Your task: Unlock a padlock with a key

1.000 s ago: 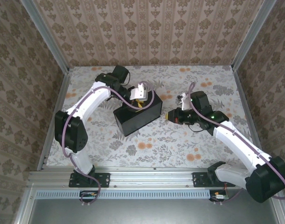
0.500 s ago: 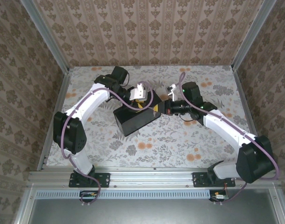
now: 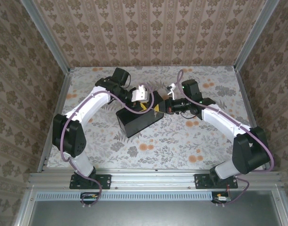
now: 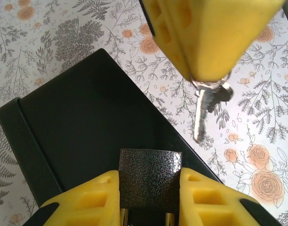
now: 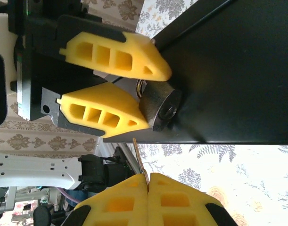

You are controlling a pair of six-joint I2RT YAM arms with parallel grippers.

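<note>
L gripper: left gripper (image 3: 143, 101) sits over the right end of the box; yellow fingers only a little apart, pads flat against both sides of the padlock; clamped on it
Padlock: small dark speckled-metal padlock (image 5: 163, 109); at the box's edge, between the L fingers; keyhole face turned toward the R gripper; whether it rests on the box or is lifted, can't tell
R gripper: right gripper (image 5: 148, 178); yellow fingers pressed fully together; key held at the tips
Key: slim silver metal key (image 4: 200, 117); hangs blade-down from the R fingertips in the L wrist view, over the floral print just beside the box, clear of the padlock; edge-on in the R wrist view, tip just short of the lower L finger; not in the keyhole
Box: large black rectangular box (image 4: 78, 117); lies askew mid-table on the floral-print table top (image 4: 259, 136)
Change vs 1 s ago: R arm was a little further to the right, gripper already close to the box; now it has moved slightly left, gripper just beside the L gripper at the box's right end; L arm and box approx. where they were
</note>
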